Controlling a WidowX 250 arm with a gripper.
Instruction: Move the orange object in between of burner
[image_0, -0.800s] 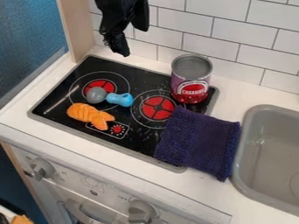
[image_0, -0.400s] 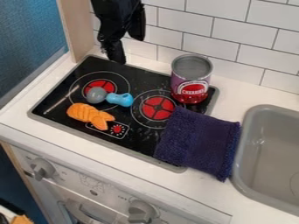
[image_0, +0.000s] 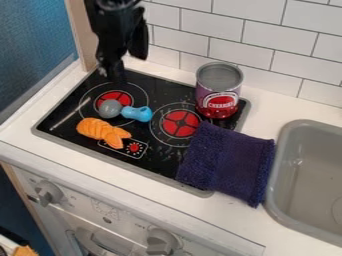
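1. One white table (image_0: 153, 187), carrying the stovetop and sink.
2. One black stovetop (image_0: 157, 162), grey-edged, set in the table at left and centre.
3. One grey sink (image_0: 278, 155), at the right.
4. One dark blue cloth (image_0: 230, 162), lying over the stovetop's near right part and onto the table, its right end beside the sink.
5. One black gripper (image_0: 113, 72), hanging over the stovetop's far left part, beyond the left burner. Spread or pressed together: spread.
6. One can (image_0: 219, 92), purple and red with a grey top, upright at the stovetop's far right corner, just beyond the cloth.
7. Two burners, red-centred and ringed in white: the left burner (image_0: 112, 95), and the right burner (image_0: 180, 124), somewhat nearer.
8. One orange object (image_0: 100, 130), sliced in appearance, lying on the stovetop's near left part, on the near side of the left burner and not between the two burners. It lies well apart from the gripper.
9. One blue and grey toy (image_0: 137, 113), its rounded grey end on the left burner, its blue end reaching toward the right burner.
10. Two grey knobs (image_0: 48, 193), on the white front below the table's near edge.
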